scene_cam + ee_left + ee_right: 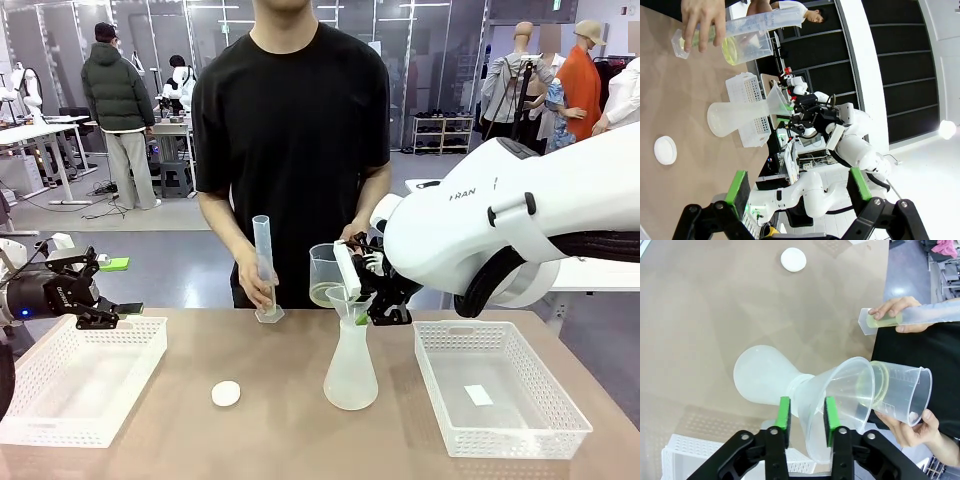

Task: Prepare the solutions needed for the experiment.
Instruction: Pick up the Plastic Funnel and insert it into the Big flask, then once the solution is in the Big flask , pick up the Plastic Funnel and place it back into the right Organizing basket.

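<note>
While the right arm stretches across the middle in the front view, the right gripper (374, 296) sits at the funnel (343, 300) atop the conical flask (351, 375), with bare table (200, 350) either side. Just beyond it, a person (290, 120) holds a beaker (324, 265) containing the solution (323, 294), a shallow pale yellow-green layer.

From the left wrist, the left gripper (799, 189) hangs released, well apart from the flask.

From the right wrist, green pads (784, 412) flank the funnel's neck; whether they press it I cannot tell.

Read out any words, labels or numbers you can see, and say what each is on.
"FRAN" on the right arm; further letters are hidden.
Scale print on the beaker: too small to read.
Scale print on the measuring cylinder: too small to read.
</note>
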You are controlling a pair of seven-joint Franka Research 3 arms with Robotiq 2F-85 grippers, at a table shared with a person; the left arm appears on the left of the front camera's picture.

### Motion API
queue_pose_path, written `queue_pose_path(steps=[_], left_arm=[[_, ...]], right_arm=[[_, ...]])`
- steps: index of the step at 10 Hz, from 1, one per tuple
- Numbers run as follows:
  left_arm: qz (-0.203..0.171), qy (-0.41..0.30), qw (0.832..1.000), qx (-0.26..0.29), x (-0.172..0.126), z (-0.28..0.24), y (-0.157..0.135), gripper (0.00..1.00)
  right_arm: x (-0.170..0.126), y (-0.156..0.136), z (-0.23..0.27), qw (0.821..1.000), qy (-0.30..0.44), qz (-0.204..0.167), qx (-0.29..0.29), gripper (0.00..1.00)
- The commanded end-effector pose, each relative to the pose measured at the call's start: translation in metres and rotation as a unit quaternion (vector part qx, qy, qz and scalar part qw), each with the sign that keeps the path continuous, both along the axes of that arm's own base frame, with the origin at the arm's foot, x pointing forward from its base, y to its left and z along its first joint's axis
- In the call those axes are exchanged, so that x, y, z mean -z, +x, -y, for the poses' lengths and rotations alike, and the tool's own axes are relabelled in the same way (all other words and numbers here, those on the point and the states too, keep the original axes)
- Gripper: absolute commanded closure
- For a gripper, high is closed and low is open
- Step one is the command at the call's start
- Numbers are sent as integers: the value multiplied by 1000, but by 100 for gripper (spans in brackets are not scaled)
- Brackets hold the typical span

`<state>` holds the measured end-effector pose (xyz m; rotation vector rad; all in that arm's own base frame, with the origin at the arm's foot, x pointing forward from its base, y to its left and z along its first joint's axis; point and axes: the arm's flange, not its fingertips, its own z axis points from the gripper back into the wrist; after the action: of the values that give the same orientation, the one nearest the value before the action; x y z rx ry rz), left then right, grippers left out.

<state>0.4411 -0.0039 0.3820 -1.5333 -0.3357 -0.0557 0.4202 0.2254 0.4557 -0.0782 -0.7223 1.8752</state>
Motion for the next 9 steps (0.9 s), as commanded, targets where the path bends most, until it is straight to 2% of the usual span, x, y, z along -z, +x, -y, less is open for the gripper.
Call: queue_pose_path(steps=[1,9], left_arm=[[0,2,1000,-2,-1,0,0,0],[0,2,1000,-2,-1,0,0,0]], right_arm=[[-1,6,1,1000,-15,-5,-8,47],[0,0,0,1000,0,0,0,47]])
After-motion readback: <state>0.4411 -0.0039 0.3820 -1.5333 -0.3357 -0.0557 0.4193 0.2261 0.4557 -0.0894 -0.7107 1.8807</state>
